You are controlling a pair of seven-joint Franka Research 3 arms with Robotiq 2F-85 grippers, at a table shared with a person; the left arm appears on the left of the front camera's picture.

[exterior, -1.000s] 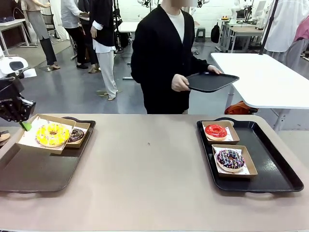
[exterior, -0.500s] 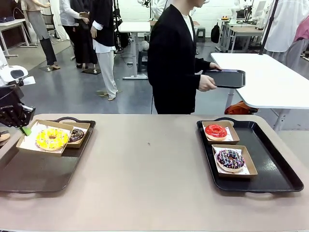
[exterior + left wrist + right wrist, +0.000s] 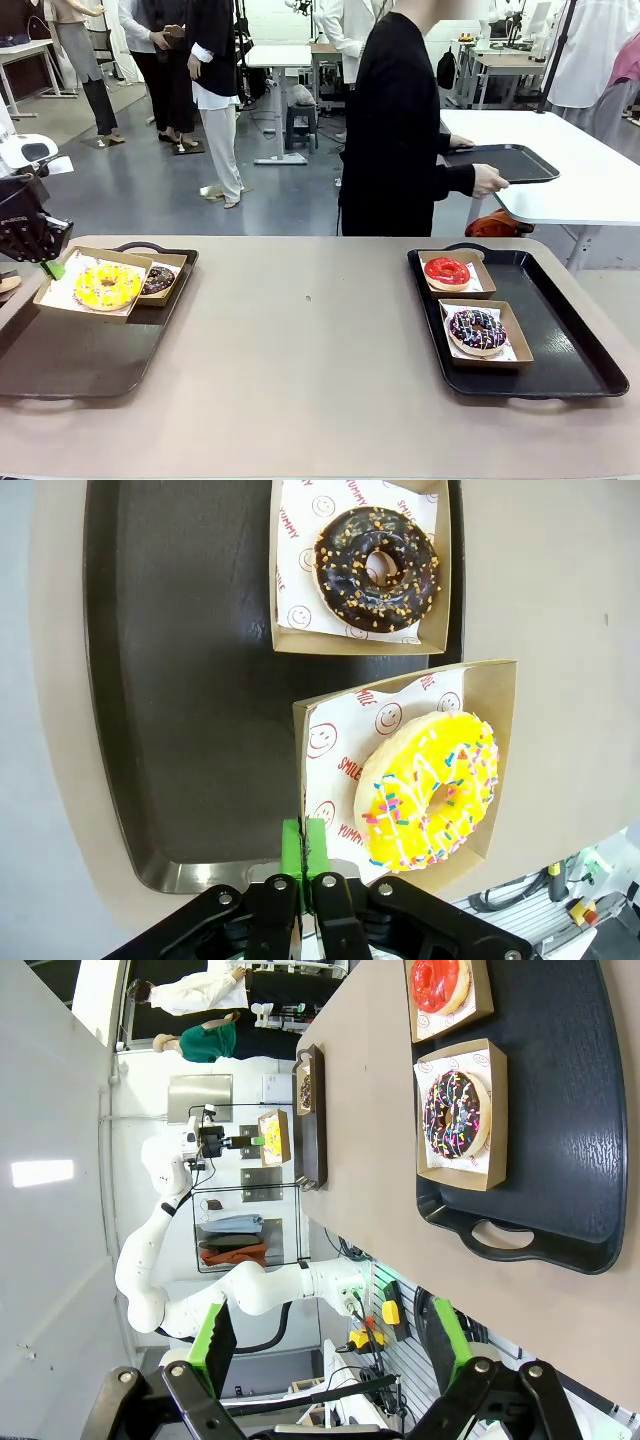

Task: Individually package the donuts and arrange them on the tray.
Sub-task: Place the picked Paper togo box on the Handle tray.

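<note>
Lowered since a second before: yellow donut's box (image 3: 93, 284), then tilted up, now nearly level at left of the front view, over the far corner of the left tray (image 3: 90, 350). Turned and stepped rightward, with a black tray (image 3: 500, 163) carried: person (image 3: 405, 130) beyond the worktop (image 3: 310, 340).

Left gripper (image 3: 303, 848) clenched on that box's paper-lined edge; yellow sprinkled donut (image 3: 428, 788) flat, hole upward, just right of the green fingers (image 3: 291, 845) in the left wrist view, not touching them. Dark nut-topped donut (image 3: 377, 570) flat in its own box, upper centre.

Right gripper (image 3: 330, 1345) released, jaws wide, well apart from red donut (image 3: 447, 270) and dark sprinkled donut (image 3: 477, 328), both boxed on the right tray (image 3: 570, 340).
</note>
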